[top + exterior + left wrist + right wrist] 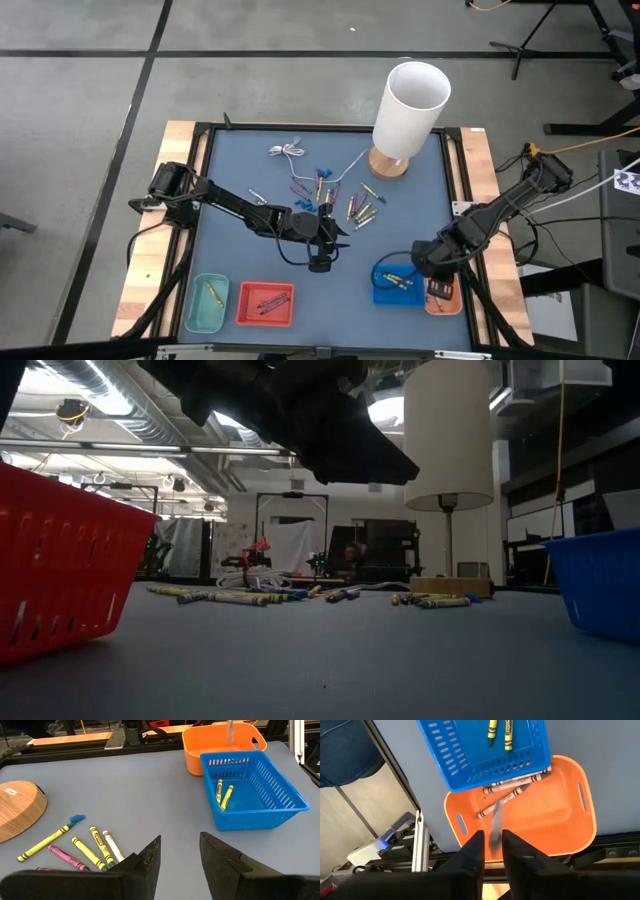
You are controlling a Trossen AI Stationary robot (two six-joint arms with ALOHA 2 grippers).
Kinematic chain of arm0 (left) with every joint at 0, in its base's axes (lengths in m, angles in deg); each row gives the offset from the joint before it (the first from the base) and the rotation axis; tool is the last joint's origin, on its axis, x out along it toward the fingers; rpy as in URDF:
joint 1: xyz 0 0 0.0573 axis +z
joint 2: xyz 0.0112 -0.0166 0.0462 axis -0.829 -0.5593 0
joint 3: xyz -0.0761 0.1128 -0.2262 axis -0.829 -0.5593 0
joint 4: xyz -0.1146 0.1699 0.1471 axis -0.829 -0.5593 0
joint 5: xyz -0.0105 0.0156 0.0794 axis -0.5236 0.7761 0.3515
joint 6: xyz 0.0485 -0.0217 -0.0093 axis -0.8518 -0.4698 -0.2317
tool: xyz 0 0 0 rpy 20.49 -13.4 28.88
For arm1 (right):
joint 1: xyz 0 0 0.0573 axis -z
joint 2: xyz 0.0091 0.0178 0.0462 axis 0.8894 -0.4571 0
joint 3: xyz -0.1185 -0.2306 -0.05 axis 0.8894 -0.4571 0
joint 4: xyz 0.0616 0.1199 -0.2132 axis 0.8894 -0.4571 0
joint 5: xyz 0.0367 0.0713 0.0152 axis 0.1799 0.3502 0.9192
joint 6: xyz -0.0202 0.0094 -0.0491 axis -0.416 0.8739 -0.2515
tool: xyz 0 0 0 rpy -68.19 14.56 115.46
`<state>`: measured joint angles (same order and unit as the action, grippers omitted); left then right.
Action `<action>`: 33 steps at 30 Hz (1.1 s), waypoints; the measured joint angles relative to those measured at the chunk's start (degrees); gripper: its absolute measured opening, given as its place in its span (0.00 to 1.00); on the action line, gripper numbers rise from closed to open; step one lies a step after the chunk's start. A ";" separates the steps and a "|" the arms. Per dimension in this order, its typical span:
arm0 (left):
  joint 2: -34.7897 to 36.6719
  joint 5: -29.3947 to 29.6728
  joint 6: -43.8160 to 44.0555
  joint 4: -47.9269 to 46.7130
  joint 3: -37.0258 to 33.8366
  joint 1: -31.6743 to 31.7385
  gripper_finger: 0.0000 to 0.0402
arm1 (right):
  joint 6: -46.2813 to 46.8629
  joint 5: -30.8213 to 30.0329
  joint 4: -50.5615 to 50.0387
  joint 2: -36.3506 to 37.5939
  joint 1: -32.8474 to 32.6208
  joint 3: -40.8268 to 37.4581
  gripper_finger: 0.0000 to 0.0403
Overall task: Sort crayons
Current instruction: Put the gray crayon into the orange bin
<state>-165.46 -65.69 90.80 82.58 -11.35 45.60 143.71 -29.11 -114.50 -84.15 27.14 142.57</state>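
Two pincers: your left pincer (180,855) hangs parted and empty mid-tabletop.
Right pincer (491,849): narrowly parted above your orange bin (560,815), a blurred grey crayon (494,827) between its fingers.
Crayons (362,208): most lie loose near the tabletop's far edge.

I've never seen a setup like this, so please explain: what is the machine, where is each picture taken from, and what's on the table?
This is a robot with two dark arms, sorting crayons on a table. One picture looks straight down, one level across the tabletop, and two come from cameras on the wrists. Most lie loose beside a white lamp; a teal basket, red basket, blue basket and orange basket line one edge. The left gripper is open and empty over the table. The right gripper hangs over the orange basket; a blurred grey crayon shows at it, held or falling I cannot tell.
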 joint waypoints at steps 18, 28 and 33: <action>3.35 0.00 -0.05 -11.98 -0.07 0.14 0.30 | -5.97 -18.69 2.53 -0.02 1.71 0.04 0.29; 9.28 -0.24 0.02 -15.24 -0.04 0.07 0.30 | -24.66 -28.41 6.80 -0.02 11.98 0.11 0.29; 11.20 -0.20 0.02 -17.05 -0.04 0.09 0.30 | -30.27 -28.70 6.80 -0.02 17.80 0.11 0.29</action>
<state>-154.25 -65.89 90.83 65.53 -11.40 45.69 113.44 -57.81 -107.70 -84.17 44.94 142.68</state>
